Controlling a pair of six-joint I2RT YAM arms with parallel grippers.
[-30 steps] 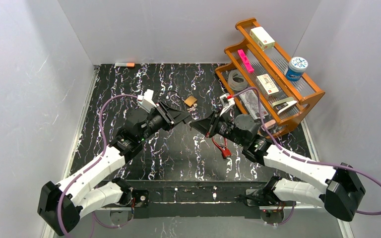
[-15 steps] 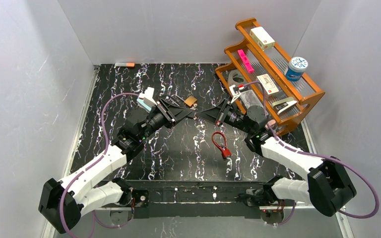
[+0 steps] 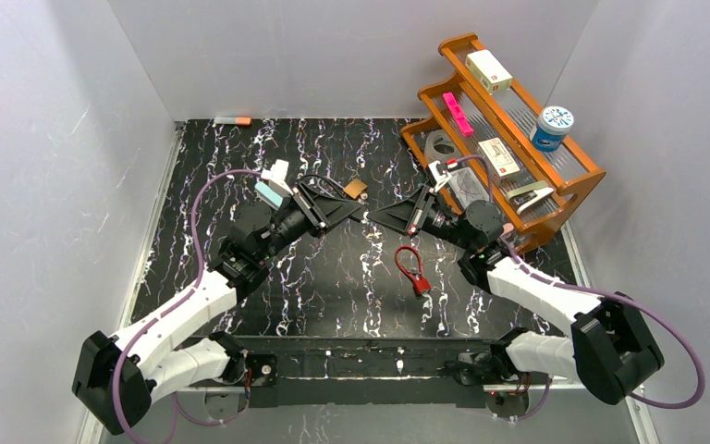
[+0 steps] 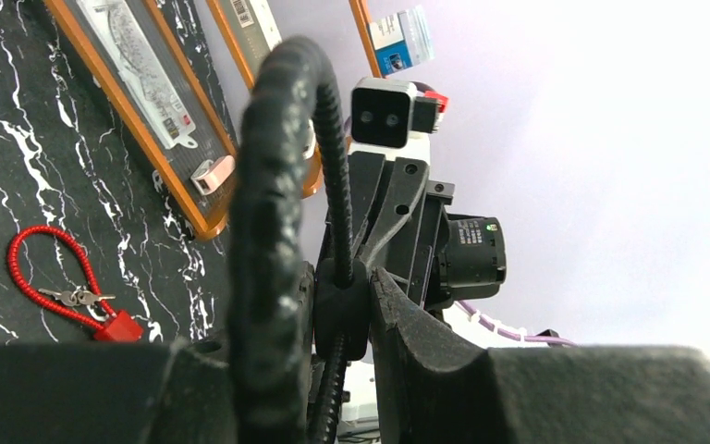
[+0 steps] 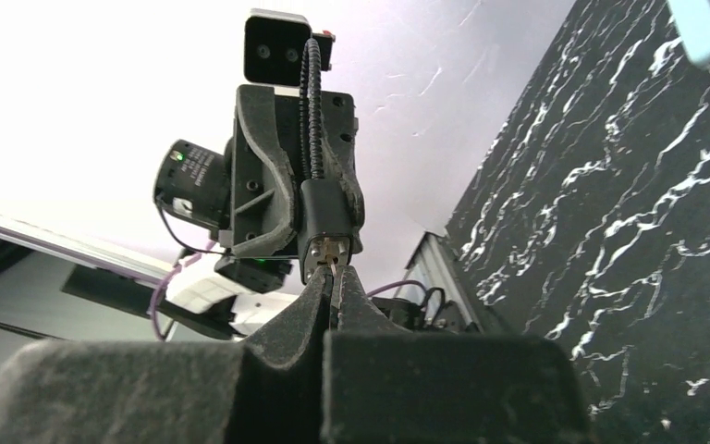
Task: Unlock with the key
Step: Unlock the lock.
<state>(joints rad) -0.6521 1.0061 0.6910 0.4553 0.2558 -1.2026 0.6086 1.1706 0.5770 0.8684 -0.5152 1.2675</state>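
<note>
Two arms met in mid-air over the middle of the table point(image 3: 240, 176). Left gripper point(image 3: 349, 214) clamped on the body of the black cable lock point(image 5: 328, 217), its cable looped up above the fingers. Right gripper point(image 3: 384, 215) pressed together on the key point(image 5: 335, 266), the key tip at the brass keyhole on the lock's end face. How deep it sat could not be told.

Progress, as judged: lock picked up and presented, key lined up and apparently entering. Left to do: seat the key fully, turn it, free the cable end. No sign that the cable had released; its end appeared seated in the body in the left wrist view.

A red cable lock point(image 3: 413, 268) with its own keys lay on the table, near and right of the grippers, untouched.

Containers: wooden rack point(image 3: 584, 172) at far right. Upper shelf held a white box point(image 3: 488, 70) and a white-lidded jar. Middle shelf held a pink bar point(image 3: 458, 114) and a small carton. Lower shelf held a tape roll point(image 3: 441, 148); other items unclear
</note>
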